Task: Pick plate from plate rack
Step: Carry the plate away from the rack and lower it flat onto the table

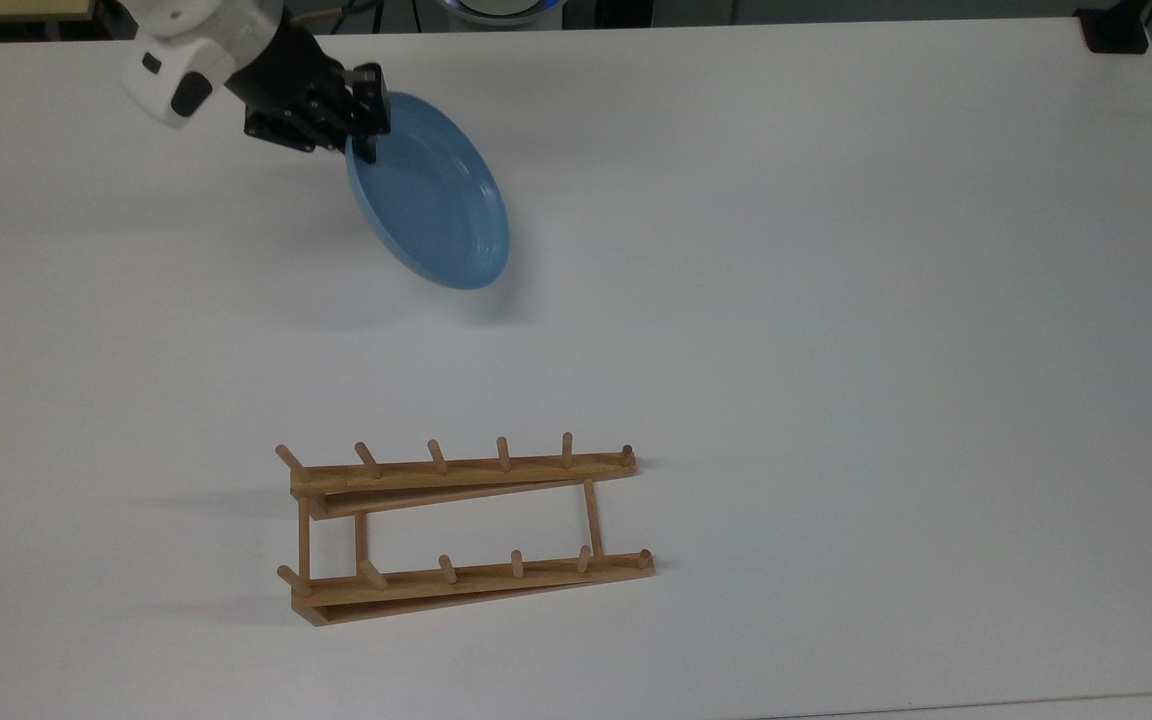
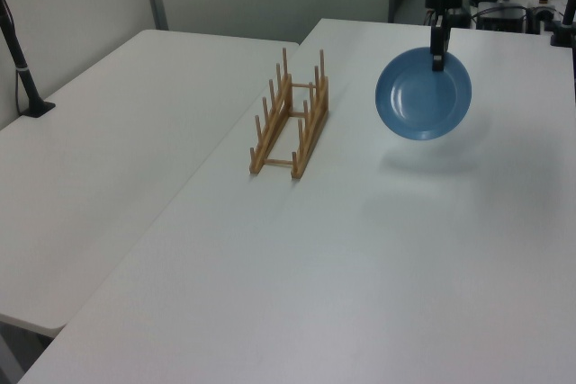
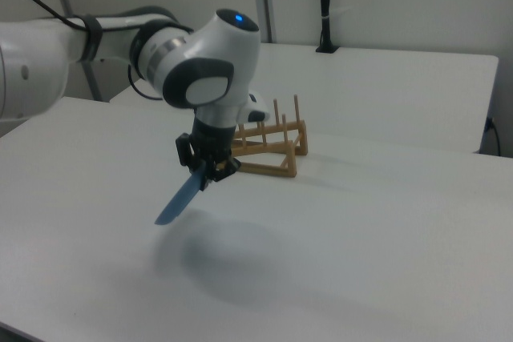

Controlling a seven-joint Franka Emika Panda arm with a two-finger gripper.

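- The plate point(image 1: 431, 195): round, shallow, smooth light blue with a raised rim, tilted and held clear above the worktop point(image 1: 836, 300), well apart from the rack point(image 1: 466, 525).
- The tool point(image 1: 368, 125) pinches the plate's rim; in the right view the plate point(image 3: 180, 198) hangs edge-on below it.
- The rack: light wooden rails, thin crossbars and upright pegs, with nothing in its slots.
- The worktop is flat, matte white.

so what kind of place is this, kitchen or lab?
Probably a lab or office: plain white tables, partition walls, cables and desk gear behind. No kitchen fittings, just a wooden rack and a blue plate in the pincer.
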